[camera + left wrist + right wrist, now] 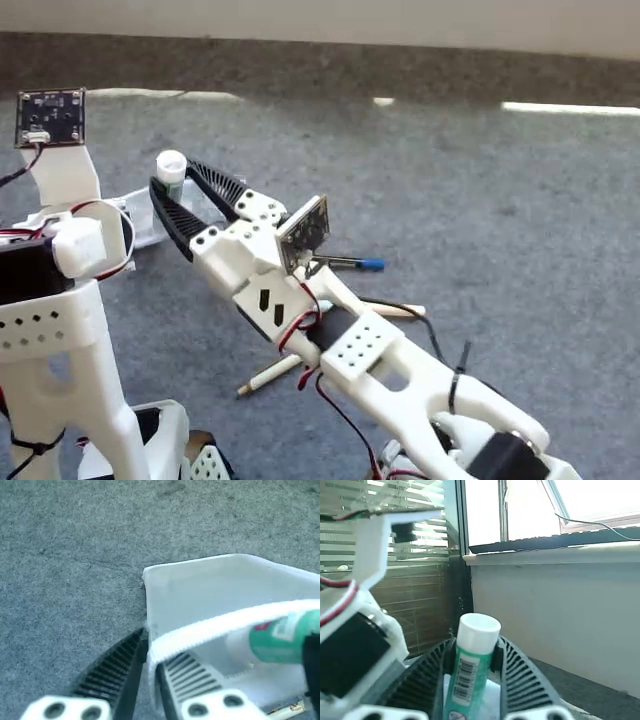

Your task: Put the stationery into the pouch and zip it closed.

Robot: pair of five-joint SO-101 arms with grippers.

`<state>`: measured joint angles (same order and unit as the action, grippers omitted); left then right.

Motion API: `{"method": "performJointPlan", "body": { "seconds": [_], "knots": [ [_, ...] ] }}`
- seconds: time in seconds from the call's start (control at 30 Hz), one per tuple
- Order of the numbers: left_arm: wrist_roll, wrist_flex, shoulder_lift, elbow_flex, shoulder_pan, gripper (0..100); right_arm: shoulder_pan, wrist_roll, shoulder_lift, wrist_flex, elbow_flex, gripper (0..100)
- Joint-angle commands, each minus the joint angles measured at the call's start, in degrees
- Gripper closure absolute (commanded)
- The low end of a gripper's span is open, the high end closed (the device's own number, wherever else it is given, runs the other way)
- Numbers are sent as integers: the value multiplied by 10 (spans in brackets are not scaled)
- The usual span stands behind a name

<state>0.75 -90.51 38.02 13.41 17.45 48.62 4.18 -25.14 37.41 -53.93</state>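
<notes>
A translucent white pouch [210,590] lies open on the grey carpet, seen in the high view [143,215] behind the left arm. My left gripper [150,642] is shut on the pouch's white rim. My right gripper [172,178] is shut on a green-and-white glue stick [171,165], held upright with its white cap up [470,675]. In the left wrist view the glue stick [285,632] sits just over the pouch's mouth.
A blue-capped pen [350,263], a pencil [270,375] and another wooden stick [395,310] lie on the carpet beside and under the right arm. The left arm [60,290] stands at the left edge. Open carpet lies to the far right.
</notes>
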Motion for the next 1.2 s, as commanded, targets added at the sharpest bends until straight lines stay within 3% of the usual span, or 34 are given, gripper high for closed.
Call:
{"method": "performJointPlan", "body": {
  "seconds": [0.0, 0.23, 0.37, 0.53, 0.83, 1.17],
  "knots": [
    [0, 0, 0, -1, -12, 993, -17, -11, 24, 52, 33, 995],
    [0, 2, 0, -1, -12, 993, 51, -181, 9, 58, -15, 995],
    [0, 2, 0, -1, -12, 993, 68, -186, -31, 53, -43, 971],
    [0, 1, 0, -1, -12, 993, 69, -183, -81, -45, -58, 790],
    [0, 2, 0, -1, -11, 993, 106, -183, -217, -128, -92, 786],
    [0, 2, 0, -1, 13, 993, 146, -184, -346, -299, -114, 786]
  ]
}}
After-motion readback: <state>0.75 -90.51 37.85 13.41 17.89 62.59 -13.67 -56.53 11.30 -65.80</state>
